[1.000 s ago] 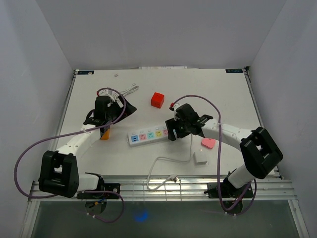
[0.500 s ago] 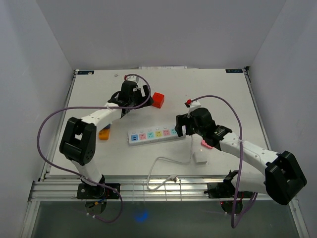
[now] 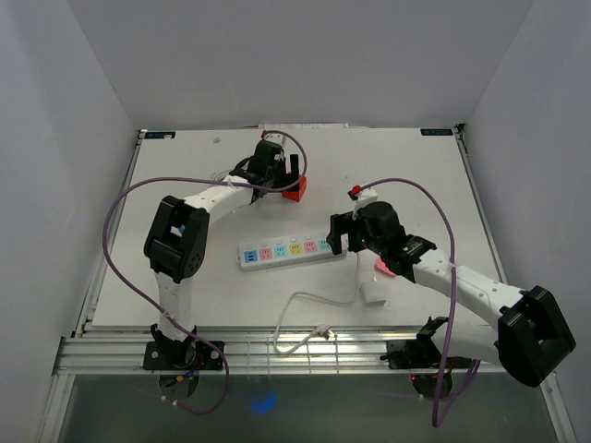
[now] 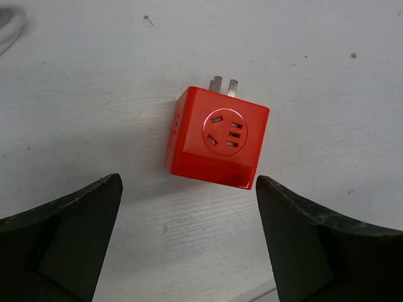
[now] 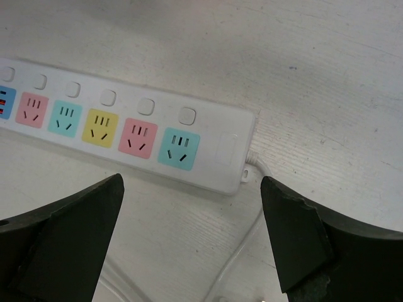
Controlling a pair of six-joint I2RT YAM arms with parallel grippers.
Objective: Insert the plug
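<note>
Bright, even light pours from overhead onto the white table [image 3: 416,175], with no glare anywhere. Shadows stay soft and faint, just a thin one beside the red plug [image 4: 217,138]. Wrist views are crisp on the surface, but the dark fingers [image 4: 63,239] at the bottom corners go blurry.

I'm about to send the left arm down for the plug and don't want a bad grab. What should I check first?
1. Left gripper open: ok.
2. Plug lined up between its fingers: ok, roughly. It sits nearer the right one and is not yet touched.
3. Prongs facing down for insertion: not ok. They point sideways, so the plug needs turning after pickup.
4. Free sockets on the strip: ok. Five in the right wrist view are empty.
5. Strip steadied by the right gripper: not ok. It is open over the cord end and holds nothing.
</note>
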